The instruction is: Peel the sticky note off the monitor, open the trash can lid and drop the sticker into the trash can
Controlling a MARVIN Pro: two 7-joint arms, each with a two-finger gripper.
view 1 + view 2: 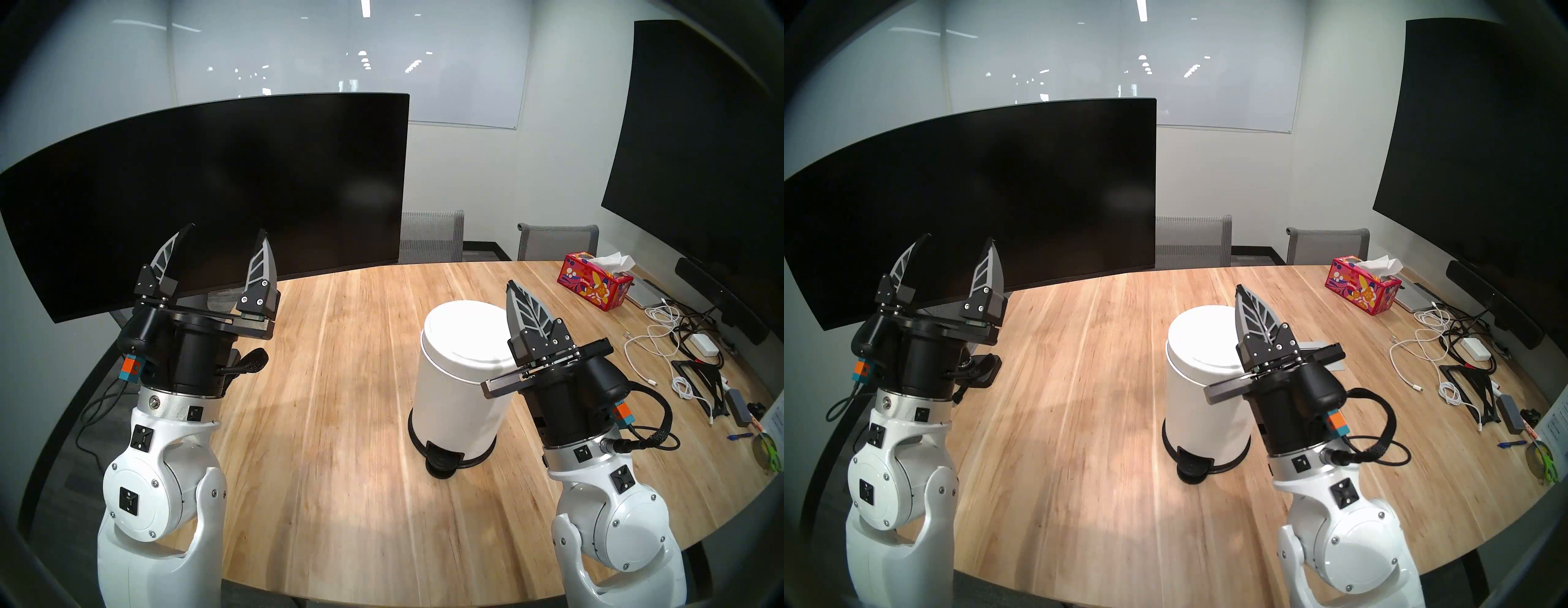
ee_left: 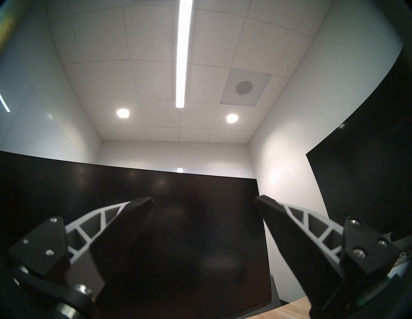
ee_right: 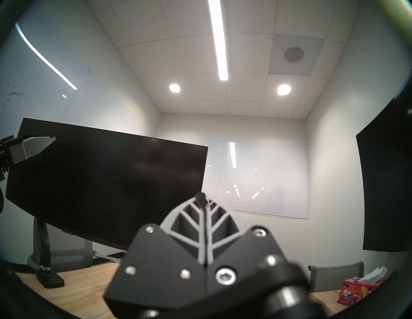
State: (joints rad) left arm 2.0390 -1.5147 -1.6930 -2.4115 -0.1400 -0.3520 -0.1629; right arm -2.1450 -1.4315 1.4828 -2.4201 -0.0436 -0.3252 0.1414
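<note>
Left gripper (image 1: 225, 237) spread wide, empty, before the wide curved black monitor (image 1: 220, 187). Right gripper (image 1: 511, 285) pinched closed, empty, beside the lidded white cylindrical trash can (image 1: 456, 382) on the wooden worktop (image 1: 339, 424).

Left claw (image 2: 204, 200) agape before monitor (image 2: 178, 234)

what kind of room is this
Most likely a small office meeting room. A big wooden table fills it, with mesh office chairs at the far side, a glass whiteboard on the wall and a large dark screen mounted on the right wall.
</note>
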